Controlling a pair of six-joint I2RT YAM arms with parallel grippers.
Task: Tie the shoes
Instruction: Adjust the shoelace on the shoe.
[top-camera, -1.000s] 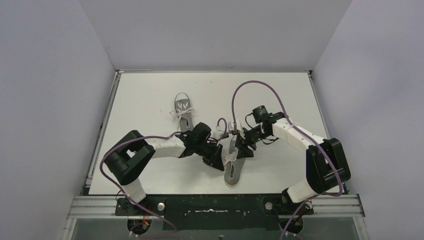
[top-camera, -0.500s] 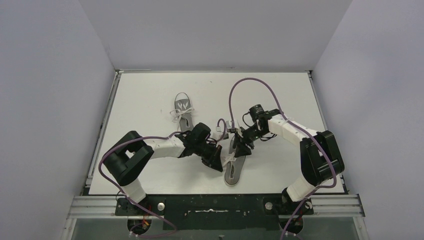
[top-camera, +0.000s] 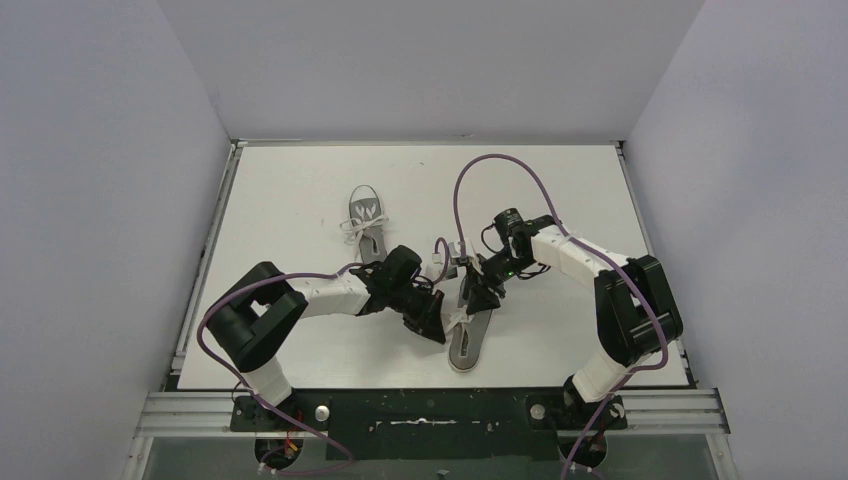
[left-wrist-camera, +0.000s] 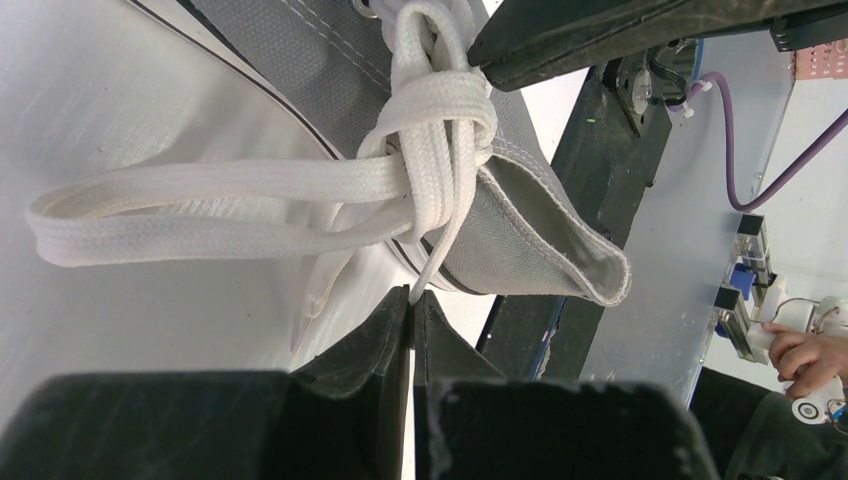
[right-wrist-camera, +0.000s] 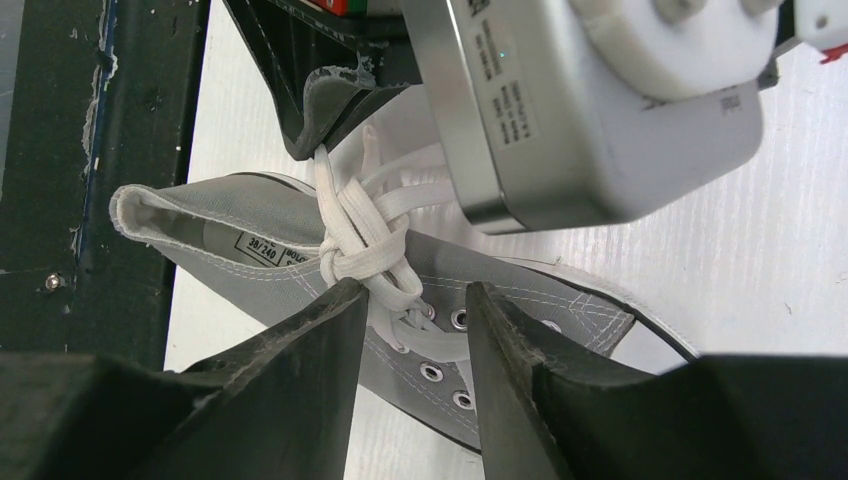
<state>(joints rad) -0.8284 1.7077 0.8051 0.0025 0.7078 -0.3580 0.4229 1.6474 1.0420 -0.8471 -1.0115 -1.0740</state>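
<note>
Left wrist view shows you the near grey sneaker on the white table, between both arms. Its white lace is gathered into a loose knot with one long loop trailing out. Your left gripper has its fingers pressed together on a thin strand of that lace below the knot. Your right gripper has its fingers apart, straddling a strand beside the knot. The lace looks soft, limp and light, and the canvas floppy. Grip close to the knot and pull gently, since the shoe will probably slide. The other sneaker sits farther back.
</note>
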